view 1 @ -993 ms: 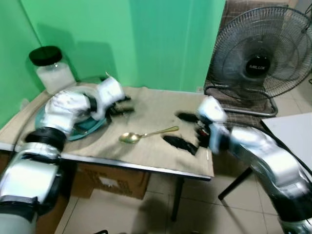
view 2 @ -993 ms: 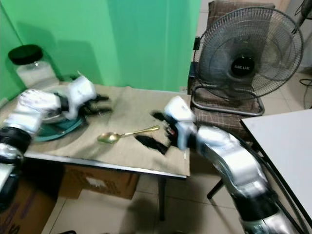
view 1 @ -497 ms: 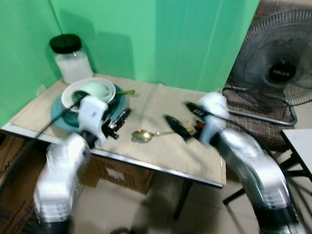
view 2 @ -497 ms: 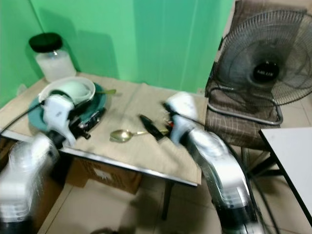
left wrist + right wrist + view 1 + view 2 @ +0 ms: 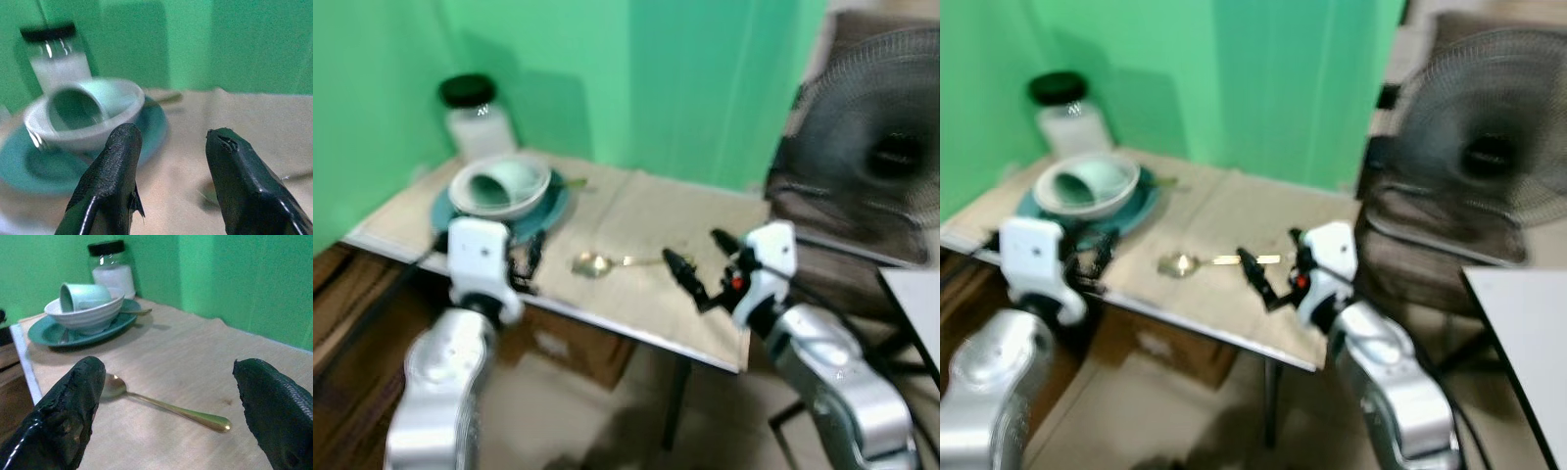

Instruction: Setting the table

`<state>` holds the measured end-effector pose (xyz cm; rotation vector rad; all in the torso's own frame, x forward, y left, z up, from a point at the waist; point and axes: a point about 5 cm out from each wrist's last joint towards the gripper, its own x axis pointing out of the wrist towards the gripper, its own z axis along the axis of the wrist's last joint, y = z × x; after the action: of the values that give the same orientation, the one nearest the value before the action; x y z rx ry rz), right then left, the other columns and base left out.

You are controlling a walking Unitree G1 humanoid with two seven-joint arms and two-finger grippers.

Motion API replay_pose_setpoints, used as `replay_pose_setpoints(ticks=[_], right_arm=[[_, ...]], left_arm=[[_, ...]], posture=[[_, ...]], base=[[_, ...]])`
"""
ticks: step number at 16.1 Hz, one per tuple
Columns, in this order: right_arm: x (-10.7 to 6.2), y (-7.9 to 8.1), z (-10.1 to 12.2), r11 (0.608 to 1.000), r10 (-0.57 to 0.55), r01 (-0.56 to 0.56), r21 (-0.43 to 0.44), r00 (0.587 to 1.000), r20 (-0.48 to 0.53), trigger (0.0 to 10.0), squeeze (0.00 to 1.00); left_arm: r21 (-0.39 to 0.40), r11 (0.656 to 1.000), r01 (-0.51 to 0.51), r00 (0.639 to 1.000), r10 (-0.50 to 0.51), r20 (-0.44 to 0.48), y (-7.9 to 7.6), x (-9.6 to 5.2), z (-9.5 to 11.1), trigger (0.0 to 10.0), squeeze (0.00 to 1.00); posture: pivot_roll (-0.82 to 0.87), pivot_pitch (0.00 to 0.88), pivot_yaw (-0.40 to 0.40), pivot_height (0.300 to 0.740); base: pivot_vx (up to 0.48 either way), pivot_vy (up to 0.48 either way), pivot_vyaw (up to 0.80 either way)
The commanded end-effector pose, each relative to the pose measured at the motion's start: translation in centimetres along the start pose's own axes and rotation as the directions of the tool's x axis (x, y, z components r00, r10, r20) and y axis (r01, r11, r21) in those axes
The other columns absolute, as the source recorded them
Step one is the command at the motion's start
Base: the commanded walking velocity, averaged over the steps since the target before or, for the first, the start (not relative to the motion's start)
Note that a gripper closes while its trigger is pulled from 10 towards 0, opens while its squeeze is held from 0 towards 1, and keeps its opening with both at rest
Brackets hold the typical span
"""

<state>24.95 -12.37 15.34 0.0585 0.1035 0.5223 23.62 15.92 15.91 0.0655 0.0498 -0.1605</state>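
The right gripper (image 5: 705, 269) hangs above the table's (image 5: 636, 211) front edge with its 2 rough black fingers (image 5: 66, 418) spread wide, holding nothing. Just beyond it lies a slim gold metal spoon (image 5: 164, 404) on the beige cloth. The left gripper (image 5: 524, 264) sits at the near edge, fingers parted and empty, beside a teal plate (image 5: 46, 333) carrying a ribbed white bowl (image 5: 85, 316) with a pale green cup (image 5: 83, 296) tipped inside. Behind stands a black-lidded glass jar (image 5: 111, 269). The fan (image 5: 1484, 162) is blurred, its badge unreadable.

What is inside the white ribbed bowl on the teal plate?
A pale green cup lies on its side in the white ribbed bowl, which sits on the teal plate. The bowl's bottom under the cup is hidden.
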Motion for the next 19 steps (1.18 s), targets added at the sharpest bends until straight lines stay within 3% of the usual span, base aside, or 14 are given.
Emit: replay_pose_setpoints(ticks=[1, 3, 7, 11, 13, 15, 17, 18, 19], right_arm=[[0.4, 0.1, 0.8, 1.0, 0.023, -0.023, -0.018, 1.0, 0.013, 10.0, 1.0], [1.3, -0.2, 1.3, 0.996, 0.071, -0.071, -0.046, 0.997, 0.007, 10.0, 1.0], [2.7, 0.3, 1.2, 0.982, 0.177, -0.179, -0.066, 0.984, -0.035, 10.0, 1.0], [5.6, -0.2, 0.2, 0.971, 0.197, -0.215, -0.108, 0.968, -0.152, 10.0, 1.0], [7.7, -1.2, 0.1, 0.952, 0.235, -0.274, -0.139, 0.941, -0.245, 10.0, 1.0], [9.2, -1.8, -0.1, 0.942, 0.251, -0.308, -0.137, 0.913, -0.323, 10.0, 1.0], [9.9, -2.3, -0.4, 0.937, 0.258, -0.321, -0.134, 0.9, -0.352, 10.0, 1.0], [10.4, -3.1, -0.7, 0.925, 0.277, -0.352, -0.139, 0.879, -0.388, 10.0, 0.7], [10.5, -3.6, -0.8, 0.916, 0.31, -0.383, -0.118, 0.865, -0.394, 10.0, 0.0]], left_arm=[[0.034, 0.999, -0.014, 1.0, 0.013, 0.011, 0.2, -0.3, 0.6, 10.0, 0.0], [0.078, 0.996, -0.043, 0.999, 0.044, -0.011, 0.6, -1.0, 0.5, 10.0, 0.0], [0.09, 0.996, -0.03, 0.999, 0.033, -0.038, 0.8, -1.8, 0.3, 10.0, 0.0], [0.11, 0.986, 0.124, 0.989, -0.113, -0.096, 0.9, -2.4, -0.3, 10.0, 0.0], [0.049, 0.961, 0.273, 0.957, -0.266, -0.117, 0.9, -3.2, -0.6, 10.0, 0.0], [0.03, 0.898, 0.438, 0.891, -0.43, -0.149, 1.0, -4.7, -1.0, 10.0, 0.0], [0.014, 0.863, 0.505, 0.851, -0.495, -0.172, 0.8, -5.4, -1.1, 10.0, 0.0], [0.005, 0.818, 0.576, 0.799, -0.561, -0.216, 0.8, -6.4, -1.4, 10.0, 0.0], [-0.022, 0.801, 0.598, 0.776, -0.586, -0.232, 0.9, -6.7, -1.6, 10.0, 0.0]], posture=[[-0.07, 0.034, 0.052, 0.74], [-0.05, 0.026, 0.024, 0.74], [-0.02, 0.016, 0.009, 0.74], [-0.01, 0.006, 0.003, 0.74], [-0.02, 0.0, -0.004, 0.74], [-0.02, 0.002, -0.012, 0.74], [-0.02, 0.004, -0.014, 0.74], [-0.02, 0.005, -0.017, 0.74], [-0.02, 0.004, -0.016, 0.74]], base=[[0.0, 0.48, 0.8], [0.0, 0.24, 0.68], [0.0, 0.0, 0.0], [0.0, 0.0, 0.0], [0.0, 0.0, 0.0], [0.0, 0.0, 0.0], [0.0, 0.0, 0.0], [0.0, 0.0, 0.0], [0.0, 0.0, 0.0]])
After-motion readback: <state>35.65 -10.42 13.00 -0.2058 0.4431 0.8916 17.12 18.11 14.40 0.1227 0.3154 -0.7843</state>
